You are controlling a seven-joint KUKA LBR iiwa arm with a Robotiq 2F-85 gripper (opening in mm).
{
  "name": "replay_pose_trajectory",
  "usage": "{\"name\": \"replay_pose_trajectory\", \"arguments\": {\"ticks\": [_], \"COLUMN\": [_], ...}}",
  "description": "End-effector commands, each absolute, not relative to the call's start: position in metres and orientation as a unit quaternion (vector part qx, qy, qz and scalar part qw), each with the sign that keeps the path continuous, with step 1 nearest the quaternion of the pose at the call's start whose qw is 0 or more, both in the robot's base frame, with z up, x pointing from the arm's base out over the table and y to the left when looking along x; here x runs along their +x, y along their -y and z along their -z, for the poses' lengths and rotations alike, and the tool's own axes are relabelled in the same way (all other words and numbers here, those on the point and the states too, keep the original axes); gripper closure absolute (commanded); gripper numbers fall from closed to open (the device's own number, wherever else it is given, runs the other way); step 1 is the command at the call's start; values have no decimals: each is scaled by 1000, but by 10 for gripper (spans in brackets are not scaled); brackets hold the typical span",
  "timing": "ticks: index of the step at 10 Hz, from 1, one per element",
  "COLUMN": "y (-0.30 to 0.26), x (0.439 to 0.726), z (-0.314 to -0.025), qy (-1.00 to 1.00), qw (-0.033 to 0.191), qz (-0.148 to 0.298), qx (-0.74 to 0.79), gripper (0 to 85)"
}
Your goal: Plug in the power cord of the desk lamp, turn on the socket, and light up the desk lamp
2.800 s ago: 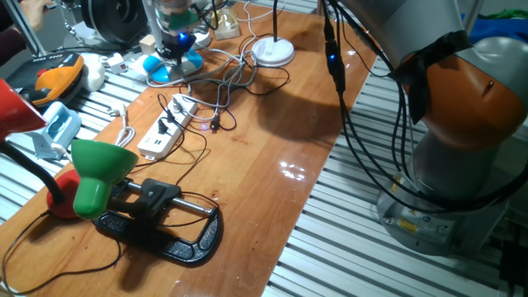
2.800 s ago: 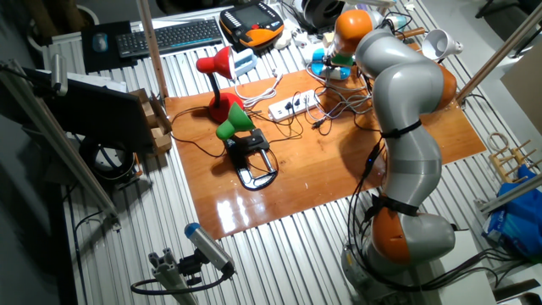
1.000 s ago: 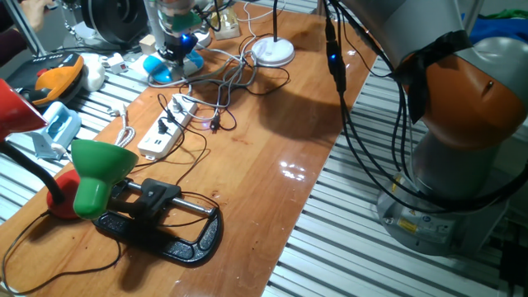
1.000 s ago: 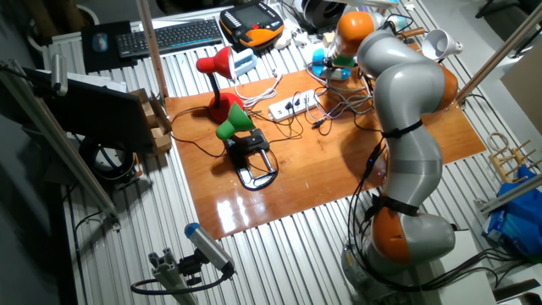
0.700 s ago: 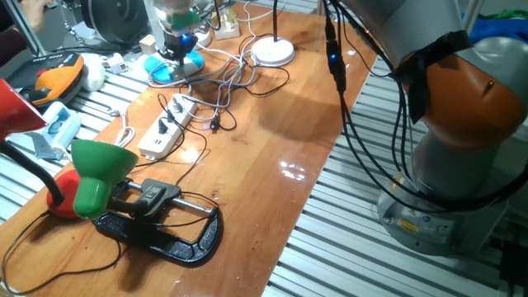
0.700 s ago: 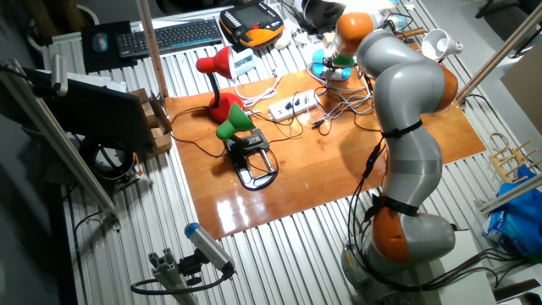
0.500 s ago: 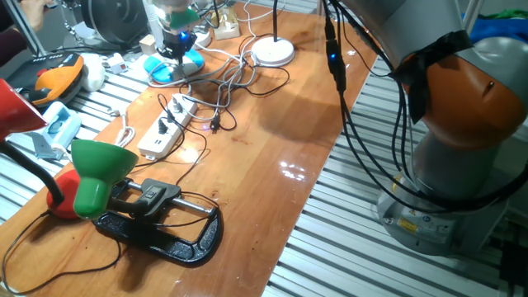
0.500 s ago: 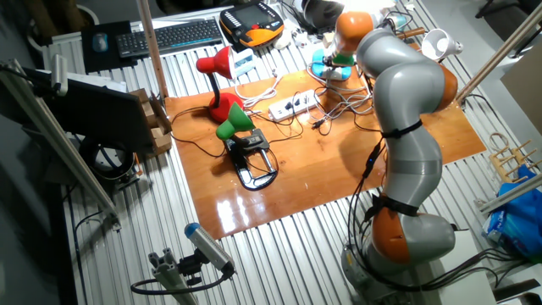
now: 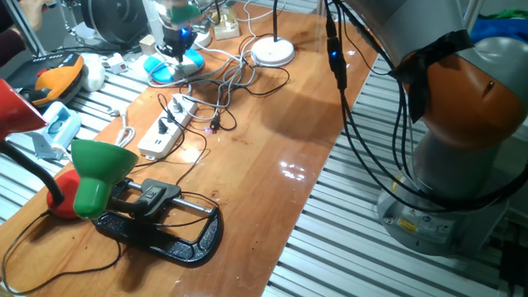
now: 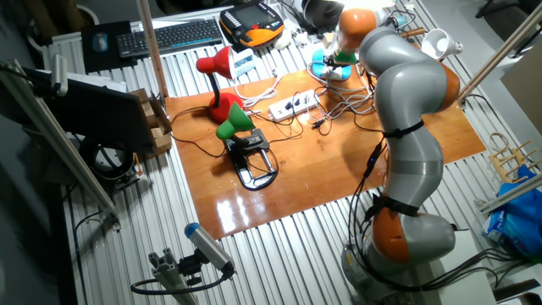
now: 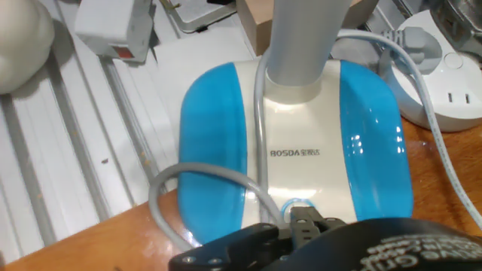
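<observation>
Another lamp's round white disc base (image 9: 272, 53) with its thin dark stem stands at the table's far end. A pale power cord (image 9: 233, 74) runs left from it in a tangle; I cannot make out its plug. The socket (image 9: 167, 127), a long white strip, lies left of the middle and shows again in the other fixed view (image 10: 292, 104). My gripper (image 9: 177, 35) hangs over the desk lamp's blue and white base (image 11: 294, 150), well behind the socket. In the hand view its dark fingertips (image 11: 303, 220) meet just above that base, shut, with a grey cable (image 11: 203, 181) beside them.
A green cone lamp (image 9: 97, 171) on a black clamp (image 9: 161, 223) and a red lamp (image 9: 18, 103) stand near the front left. A thin black cord with a small plug (image 9: 214, 125) lies by the socket. A round white outlet (image 11: 437, 68) and white adapter (image 11: 113, 26) flank the blue base.
The gripper has stayed over the blue and white base. Nothing on the table has moved.
</observation>
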State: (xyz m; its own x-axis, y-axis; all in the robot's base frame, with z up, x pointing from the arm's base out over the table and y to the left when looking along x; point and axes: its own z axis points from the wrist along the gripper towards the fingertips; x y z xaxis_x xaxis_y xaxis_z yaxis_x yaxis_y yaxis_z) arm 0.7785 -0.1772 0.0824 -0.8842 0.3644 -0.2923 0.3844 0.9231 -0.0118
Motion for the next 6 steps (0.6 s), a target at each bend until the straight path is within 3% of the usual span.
{"name": "replay_pose_trajectory", "arguments": {"ticks": [1,6], "y": [170,112], "x": [773,738], "z": [-86,-115], "qy": [-972,-982], "qw": [138,84], "qz": [28,-21], "qx": [189,169], "gripper": [850,850]}}
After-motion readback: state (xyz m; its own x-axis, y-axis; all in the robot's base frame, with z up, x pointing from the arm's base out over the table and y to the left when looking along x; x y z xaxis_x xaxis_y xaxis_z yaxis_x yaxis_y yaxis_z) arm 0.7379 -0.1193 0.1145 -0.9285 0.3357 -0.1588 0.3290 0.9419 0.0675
